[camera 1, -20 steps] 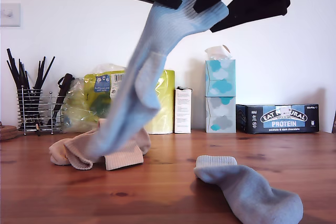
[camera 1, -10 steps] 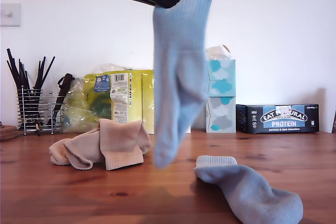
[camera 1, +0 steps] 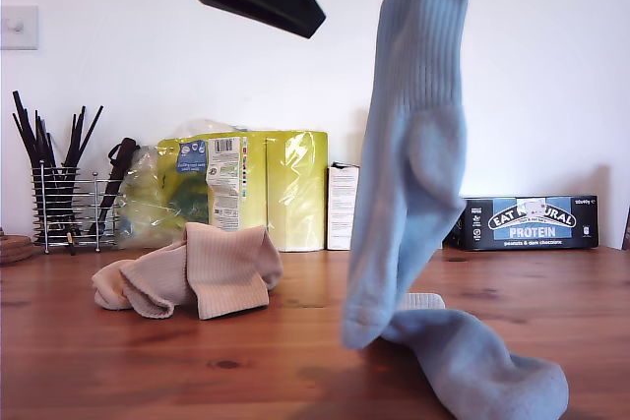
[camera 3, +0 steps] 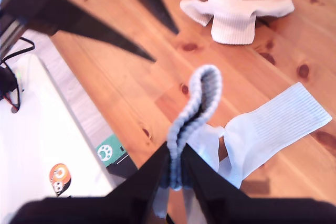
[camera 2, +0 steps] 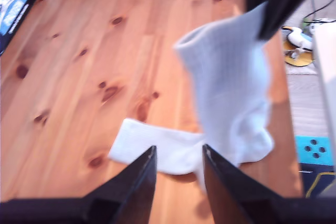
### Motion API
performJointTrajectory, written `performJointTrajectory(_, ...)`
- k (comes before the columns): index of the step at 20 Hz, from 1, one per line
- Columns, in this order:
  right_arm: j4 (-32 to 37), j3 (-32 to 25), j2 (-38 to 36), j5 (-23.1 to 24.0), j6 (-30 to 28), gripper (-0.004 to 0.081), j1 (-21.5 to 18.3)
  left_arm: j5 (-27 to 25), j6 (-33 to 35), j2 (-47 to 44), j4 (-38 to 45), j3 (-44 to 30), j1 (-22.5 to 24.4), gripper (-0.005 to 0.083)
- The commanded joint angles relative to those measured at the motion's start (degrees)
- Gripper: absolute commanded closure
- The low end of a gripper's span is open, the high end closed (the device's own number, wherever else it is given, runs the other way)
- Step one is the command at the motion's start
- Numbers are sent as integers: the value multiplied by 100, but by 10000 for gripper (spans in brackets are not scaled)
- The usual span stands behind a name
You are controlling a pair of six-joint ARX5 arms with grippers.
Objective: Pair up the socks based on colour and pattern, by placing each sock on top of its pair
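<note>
Utensil rack: at ext. view's far left, by the wall; dark sticks upright in it, type not readable.
Beige socks: two, heaped together on the table, left of centre in ext. view; overlapping, so exact lie of each is unclear. Also seen bunched in second wrist view.
Yellow packs: behind the beige heap, against the wall; label print too small to read.
My first gripper: jaws apart, nothing between them. In ext. view, the dark arm at top left; fingertips in view.
Hanging blue sock: dangles from the cuff, toe just above the table, hiding the tissue boxes behind; motion-blurred.
My second gripper: clamped on the hanging blue sock's cuff; in ext. view only a sliver shows at the top edge.
Lying blue sock: flat on the table, right of centre in ext. view; cuff partly covered by the hanging sock, touching or not: cannot tell.
Protein box: at ext. view's right, by the wall.
</note>
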Motion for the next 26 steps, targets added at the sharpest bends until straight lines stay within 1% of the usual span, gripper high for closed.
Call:
performJointTrajectory(1,-249,129,-28,-17,-17,783,-4,-155,-17,13,22,-39,92,520)
performJointTrajectory(4,-772,295,-28,-15,-151,783,-4,-225,-57,13,22,-39,291,520)
performJointTrajectory(7,-1117,396,-28,-22,-164,783,-4,-223,-59,13,39,-39,452,520)
performJointTrajectory(9,-1373,409,-28,-31,-166,783,-4,-219,-59,13,81,-39,501,520)
performJointTrajectory(11,-1609,409,-28,-160,-188,783,35,-221,-57,13,188,-39,520,520)
performJointTrajectory(14,-1794,413,-28,-199,-186,783,92,-221,-57,13,313,-39,531,520)
performJointTrajectory(20,-1770,525,-28,-170,-188,783,90,-219,-57,13,382,-39,538,520)
performJointTrajectory(22,-1561,544,-17,107,-197,783,79,-219,-55,13,393,-39,538,520)
performJointTrajectory(24,-1366,544,138,422,-326,783,79,-221,-55,13,389,-39,538,520)
performJointTrajectory(26,-1231,544,455,490,-378,783,79,-225,-55,13,391,-39,538,520)
